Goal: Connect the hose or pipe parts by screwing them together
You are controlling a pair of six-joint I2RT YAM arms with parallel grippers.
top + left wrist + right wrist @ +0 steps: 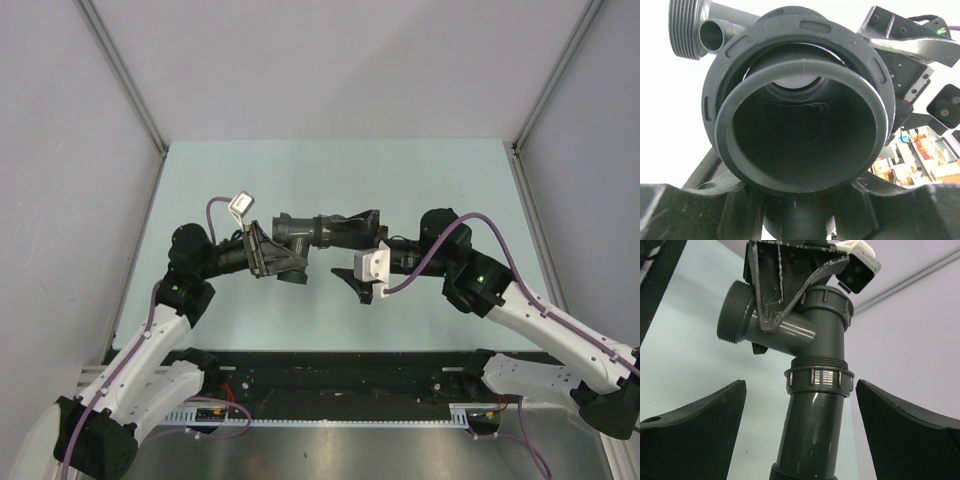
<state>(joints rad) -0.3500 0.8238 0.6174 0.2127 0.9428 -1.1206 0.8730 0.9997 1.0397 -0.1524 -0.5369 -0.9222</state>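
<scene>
The two pipe parts hang joined in the air above the table. My left gripper (283, 258) is shut on the branched fitting (292, 234), whose wide round port (800, 105) fills the left wrist view, with a threaded port (687, 27) at the upper left. The straight tube (812, 430) runs from a ribbed nut (819, 381) on the branched fitting (790, 332) toward my right wrist. My right gripper (800, 435) is open. Its fingers (700, 425) stand clear of the tube on both sides. From above, the tube (338, 231) points at the right gripper (358, 250).
The pale green table (330, 170) is walled by grey panels on the left, back and right. Purple cables (490, 250) loop along both arms. A black rail (330, 375) with the arm bases runs along the near edge.
</scene>
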